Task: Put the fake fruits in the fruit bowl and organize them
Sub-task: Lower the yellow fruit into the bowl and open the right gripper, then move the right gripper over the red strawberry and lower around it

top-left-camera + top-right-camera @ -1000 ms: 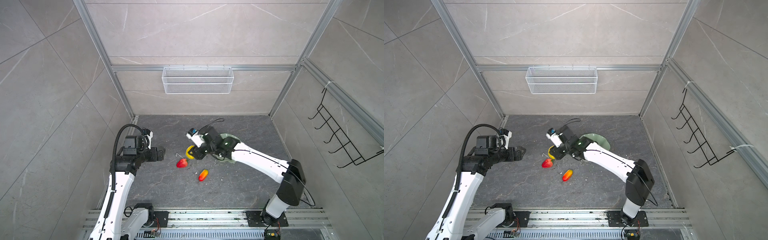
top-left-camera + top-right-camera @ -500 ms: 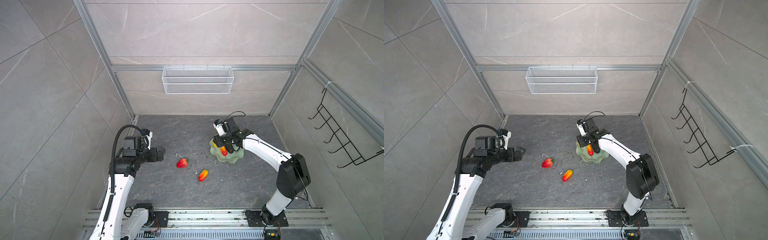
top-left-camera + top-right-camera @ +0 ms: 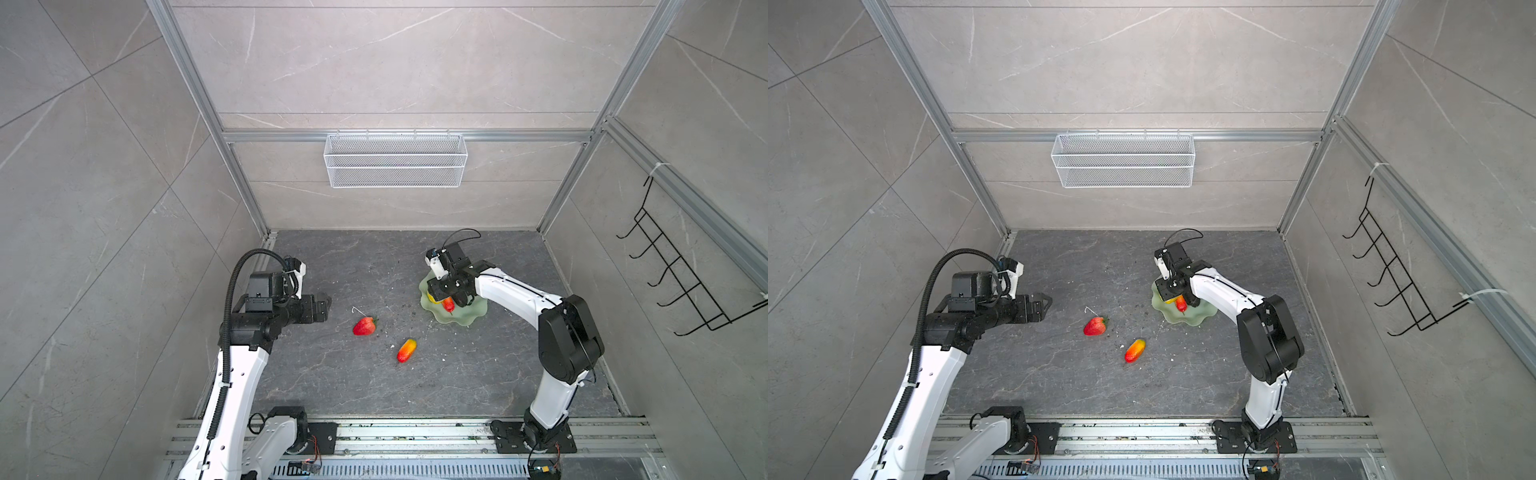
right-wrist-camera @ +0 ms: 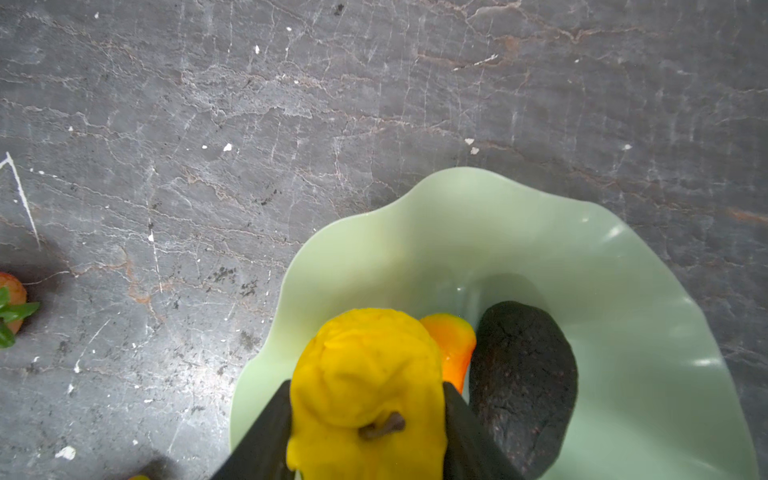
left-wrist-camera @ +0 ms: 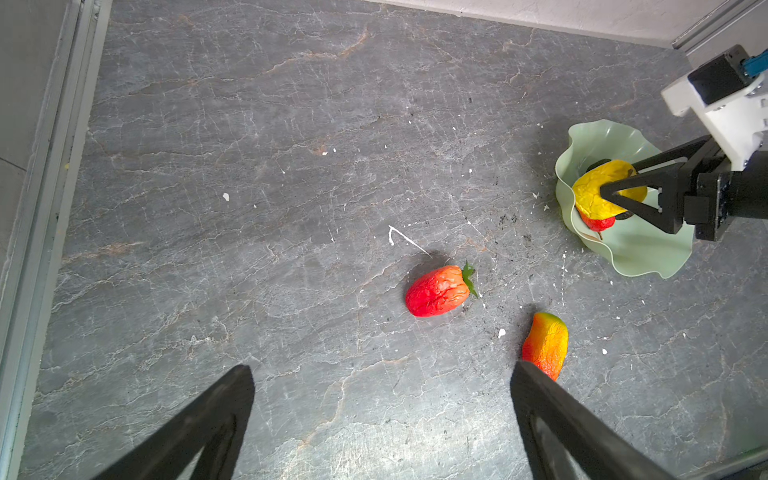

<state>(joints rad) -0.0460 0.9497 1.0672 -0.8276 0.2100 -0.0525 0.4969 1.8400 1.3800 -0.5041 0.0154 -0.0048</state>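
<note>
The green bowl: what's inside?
A black oval fruit and a red-orange fruit lie inside the green bowl. The right gripper holds the yellow fruit above, covering most of the red-orange one.

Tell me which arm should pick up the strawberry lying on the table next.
Left, probably. The left gripper is open and empty, hovering near the strawberry; the right gripper is shut on the yellow fruit over the fruit bowl.

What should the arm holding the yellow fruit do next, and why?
Probably open the right gripper and let go of the yellow fruit: it is held within the green bowl, over the orange fruit and beside the black fruit.
</note>
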